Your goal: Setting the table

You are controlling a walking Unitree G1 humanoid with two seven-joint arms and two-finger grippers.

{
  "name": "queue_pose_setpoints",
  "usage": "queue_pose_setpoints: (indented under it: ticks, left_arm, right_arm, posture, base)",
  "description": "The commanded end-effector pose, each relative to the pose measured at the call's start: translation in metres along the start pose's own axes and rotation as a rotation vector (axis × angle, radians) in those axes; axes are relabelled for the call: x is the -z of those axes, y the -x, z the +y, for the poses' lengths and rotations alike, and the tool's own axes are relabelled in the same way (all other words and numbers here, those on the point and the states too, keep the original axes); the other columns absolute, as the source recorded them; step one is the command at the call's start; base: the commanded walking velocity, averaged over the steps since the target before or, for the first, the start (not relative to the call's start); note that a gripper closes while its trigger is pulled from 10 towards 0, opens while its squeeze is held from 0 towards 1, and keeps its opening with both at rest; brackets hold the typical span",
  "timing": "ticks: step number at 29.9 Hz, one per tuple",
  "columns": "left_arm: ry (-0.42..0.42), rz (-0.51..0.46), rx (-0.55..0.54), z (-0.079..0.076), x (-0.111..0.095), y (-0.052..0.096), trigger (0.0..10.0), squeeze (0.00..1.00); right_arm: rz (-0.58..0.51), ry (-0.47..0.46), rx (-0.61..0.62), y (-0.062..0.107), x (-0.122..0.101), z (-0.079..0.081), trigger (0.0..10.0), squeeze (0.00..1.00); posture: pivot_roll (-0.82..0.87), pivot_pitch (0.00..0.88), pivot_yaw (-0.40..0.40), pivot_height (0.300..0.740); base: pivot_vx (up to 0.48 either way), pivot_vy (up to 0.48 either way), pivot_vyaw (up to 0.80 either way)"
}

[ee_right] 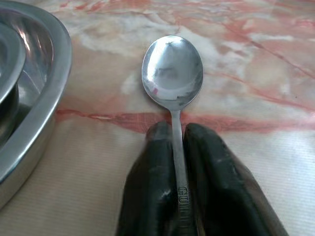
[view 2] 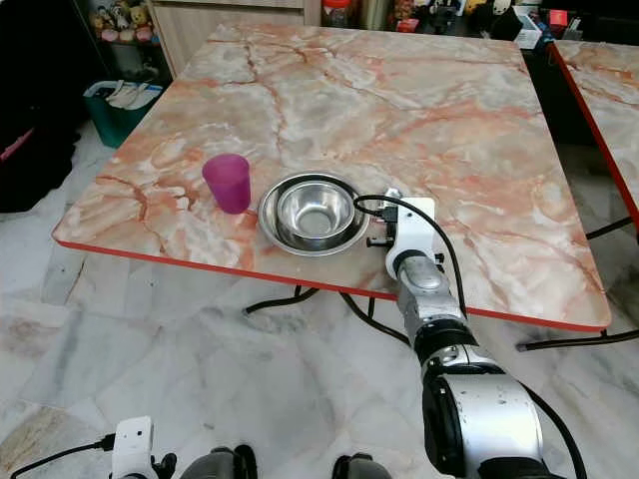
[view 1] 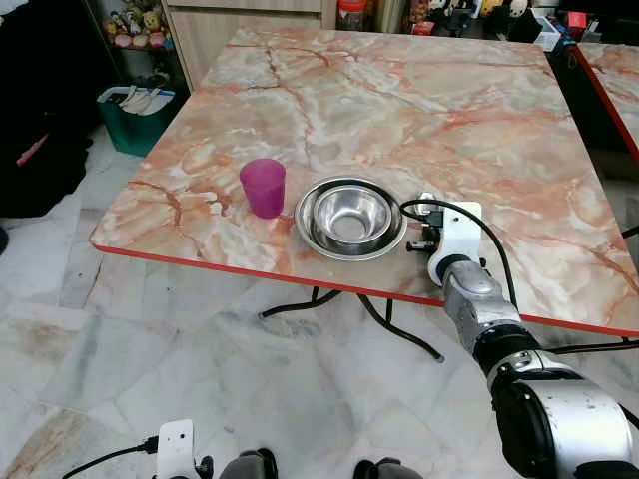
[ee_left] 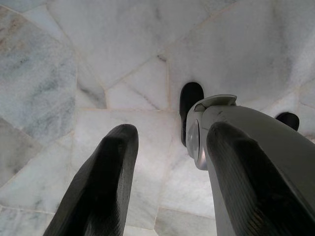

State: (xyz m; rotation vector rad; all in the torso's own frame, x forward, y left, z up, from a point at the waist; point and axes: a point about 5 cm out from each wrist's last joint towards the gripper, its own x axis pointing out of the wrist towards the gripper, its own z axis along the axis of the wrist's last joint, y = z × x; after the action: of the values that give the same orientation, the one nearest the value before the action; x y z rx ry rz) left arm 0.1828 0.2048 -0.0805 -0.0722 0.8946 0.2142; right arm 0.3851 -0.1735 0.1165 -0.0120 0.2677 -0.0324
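— right gripper (ee_right: 178, 147) was pinched on the spoon (ee_right: 173, 73) handle, bowl of it low over the table (view 1: 419, 110), at the metal dish's (view 1: 350, 218) three o'clock?
— yes. judged best: lower flat, then release. left gripper (ee_left: 167, 162) hung spread, idle; purple cup (view 1: 264, 187) sat at the dish's nine.

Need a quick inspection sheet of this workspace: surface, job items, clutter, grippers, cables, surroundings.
Surface: marble-pattern table with a red edge.
Job's things: purple cup upright, to the left of the steel bowl, which sits in a steel plate; spoon to the right of the plate.
Clutter: nothing seen on the table.
Grippers: right gripper shut on the spoon handle, low over the table; left gripper open, hanging over the floor.
Cables: black cable looping over the right wrist.
Surroundings: marble floor tiles; teal bin; shelves behind.
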Motion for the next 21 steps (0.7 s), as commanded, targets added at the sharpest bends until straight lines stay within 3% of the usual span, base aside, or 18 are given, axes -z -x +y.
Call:
queue_pose_setpoints:
  ticks: [1, 20, 21]
  left_arm:
    - [-0.013, 0.052, -0.011, 0.0044, 0.0127, 0.0024, 10.0, 0.00]
    - [-0.029, 0.057, 0.013, 0.0017, 0.0132, 0.0023, 10.0, 0.00]
    - [-0.027, 0.059, 0.019, 0.0003, 0.0137, 0.0024, 10.0, 0.00]
  right_arm:
    - [0.013, -0.003, -0.005, -0.0001, 0.0025, 0.0024, 10.0, 1.00]
    - [0.004, -0.004, -0.008, 0.0002, 0.0031, 0.0046, 10.0, 0.98]
    - [0.001, 0.000, -0.007, 0.0004, 0.0035, 0.0044, 10.0, 0.74]
  posture:
    - [0.03, 0.192, -0.010, 0.711]
    - [0.03, 0.191, -0.006, 0.711]
    - [0.04, 0.191, -0.006, 0.711]
  base:
    - [0.000, 0.000, 0.00]
    - [0.000, 0.000, 0.00]
    - [0.000, 0.000, 0.00]
